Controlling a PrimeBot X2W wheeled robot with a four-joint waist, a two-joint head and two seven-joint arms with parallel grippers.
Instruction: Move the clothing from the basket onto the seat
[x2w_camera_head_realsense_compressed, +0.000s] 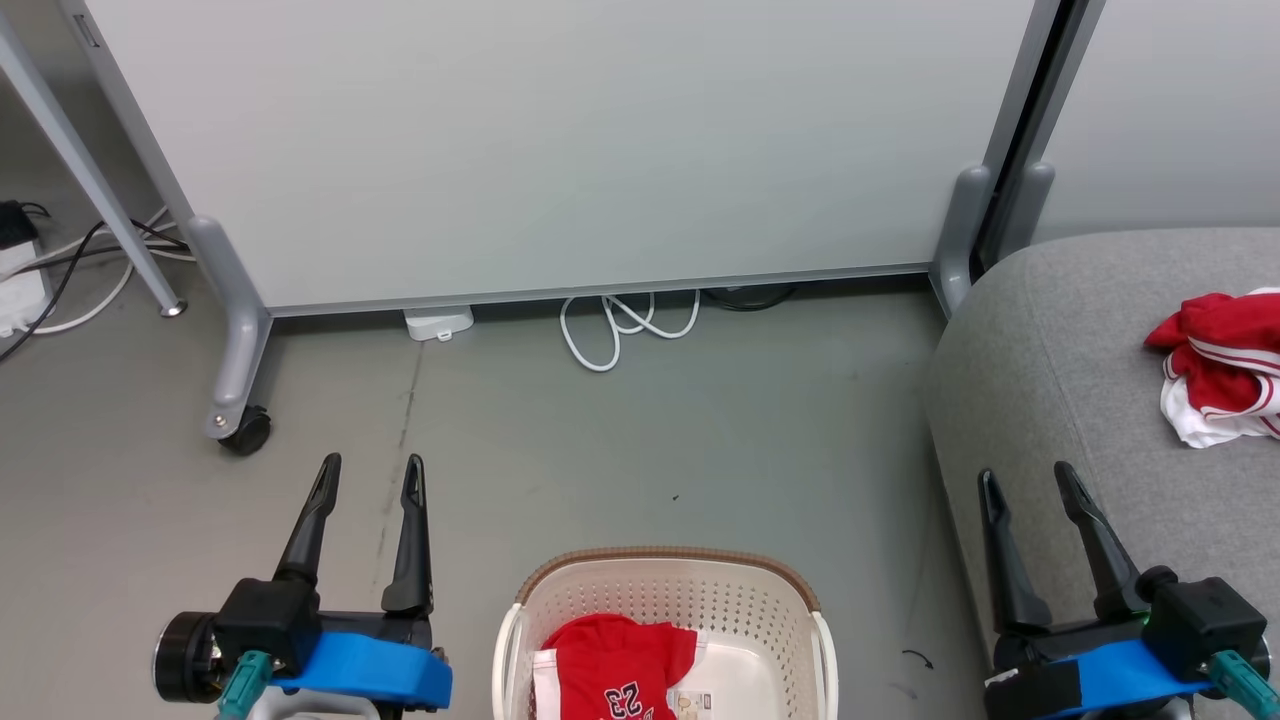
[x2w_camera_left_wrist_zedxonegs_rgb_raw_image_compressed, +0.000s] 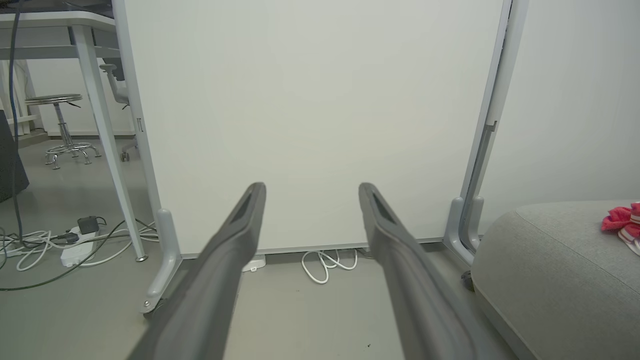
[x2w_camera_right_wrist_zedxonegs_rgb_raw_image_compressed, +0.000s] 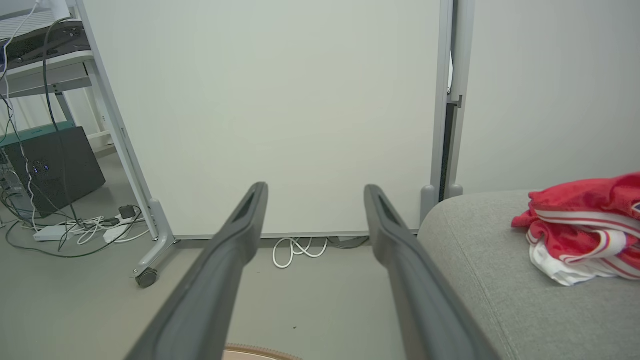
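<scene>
- basket (x2w_camera_head_realsense_compressed: 668, 556): cream, perforated, brown rim; stands on the floor (x2w_camera_head_realsense_compressed: 700, 430) between the two arms, at the near edge of the head view.
- red jersey (x2w_camera_head_realsense_compressed: 615, 655): lies crumpled in the basket's left half, number 23 showing; a label sticker (x2w_camera_head_realsense_compressed: 692, 703) sits on the bare bottom just beside it.
- seat (x2w_camera_head_realsense_compressed: 1060, 380): grey upholstered cushion, to the right of the basket and apart from it.
- red and white garments (x2w_camera_head_realsense_compressed: 1215, 365): bundled on the seat, towards its far right.
- left gripper (x2w_camera_head_realsense_compressed: 372, 462): left of the basket, over the floor; jaws spread wide, holding nothing.
- right gripper (x2w_camera_head_realsense_compressed: 1025, 472): at the seat's left edge; jaws spread wide, holding nothing.
- partition panel (x2w_camera_head_realsense_compressed: 560, 150): pale, on castors, behind; white cable (x2w_camera_head_realsense_compressed: 620, 330) coiled at its foot.
</scene>
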